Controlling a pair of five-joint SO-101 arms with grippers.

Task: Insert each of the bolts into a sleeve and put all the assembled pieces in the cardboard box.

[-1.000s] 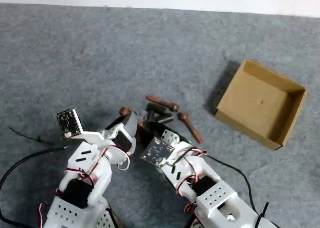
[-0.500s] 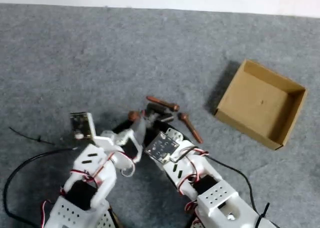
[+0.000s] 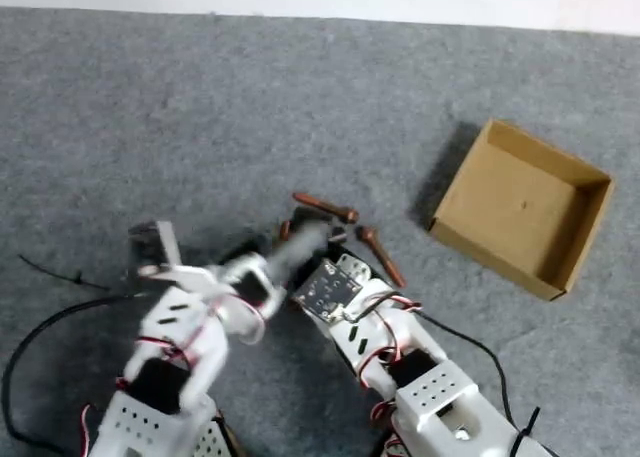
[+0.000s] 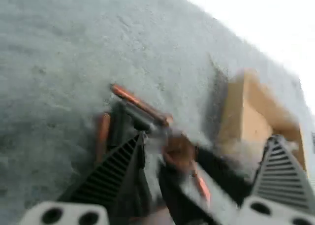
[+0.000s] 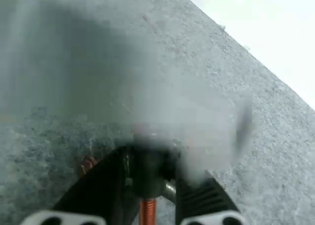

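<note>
My right gripper [image 5: 147,172] is shut on a dark sleeve [image 5: 147,178], and an orange bolt shaft [image 5: 146,211] sticks out of the sleeve toward the camera. My left gripper [image 4: 206,139] stands wide open, its fingers on either side of the right gripper's tip and a copper bolt head [image 4: 179,151]. In the high view the left gripper [image 3: 300,239] is a blur just ahead of the right arm's wrist [image 3: 325,287]. Two loose bolts [image 3: 325,207] [image 3: 380,255] and a dark sleeve [image 3: 306,220] lie just beyond. The open cardboard box [image 3: 520,207] sits to the right.
Grey carpet covers the table up to a white wall at the back. Black cables [image 3: 45,277] trail at the left, and one more cable [image 3: 470,342] runs beside the right arm. Open carpet separates the bolts from the box.
The left arm has swung right, bringing its gripper and the copper bolt head at its tip up against the right gripper. The right arm shifted only slightly. Loose bolts and box are unmoved.
</note>
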